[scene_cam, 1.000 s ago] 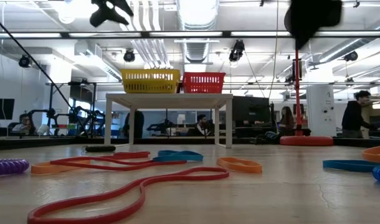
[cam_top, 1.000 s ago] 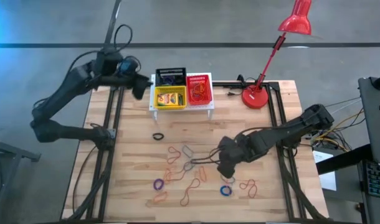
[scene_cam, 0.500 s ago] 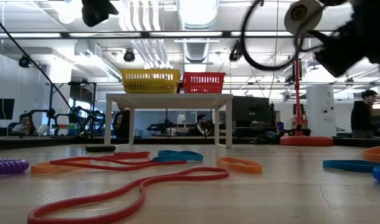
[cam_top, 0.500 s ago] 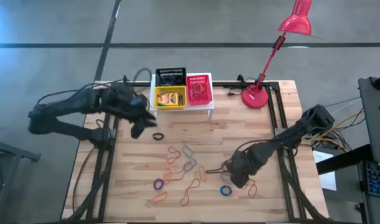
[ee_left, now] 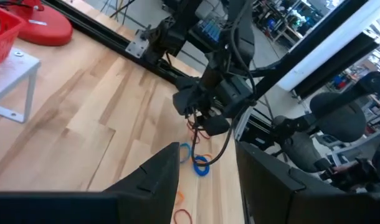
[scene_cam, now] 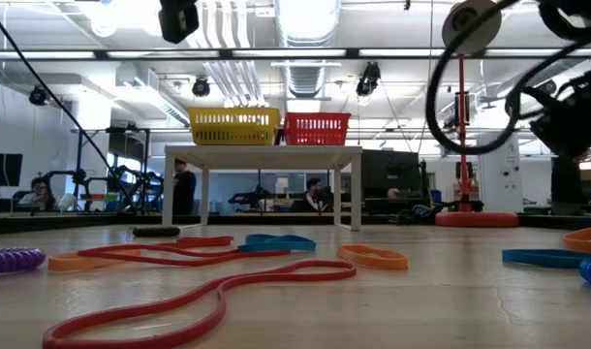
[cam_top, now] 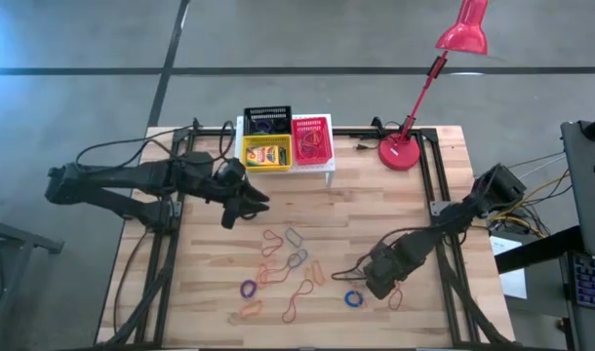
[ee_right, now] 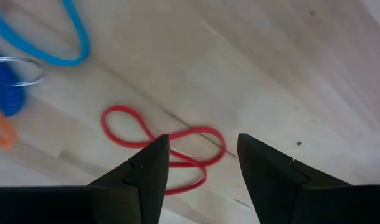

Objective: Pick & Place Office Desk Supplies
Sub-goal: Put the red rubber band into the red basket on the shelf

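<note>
Several rubber-band loops (cam_top: 296,261) in orange, purple, blue and grey lie flat on the wooden table. My right gripper (ee_right: 202,140) hangs open, pointing down over a twisted red band (ee_right: 157,149) near the table's front right. A blue band (ee_right: 59,37) lies beside it. In the high view this gripper (cam_top: 374,285) is just left of the red band (cam_top: 391,292). My left gripper (cam_top: 254,203) is open and empty above the table's left-middle, pointing toward the right arm (ee_left: 212,99). Black (cam_top: 267,121), yellow (cam_top: 266,151) and red (cam_top: 312,139) baskets sit on a white stand (cam_top: 329,168).
A red desk lamp (cam_top: 405,151) stands at the far right, its head reaching past the table's far edge. Cables trail from the right arm (cam_top: 463,214) across the table's right side. A blue coiled band (cam_top: 353,299) lies near the right gripper. Bare wood shows between the stand and the bands.
My left gripper has swung from beside the baskets at the far left toward the table's middle, dropping and levelling out. My right gripper has sunk toward the table and the near edge, tipping to point down over the red band. No band has moved.
</note>
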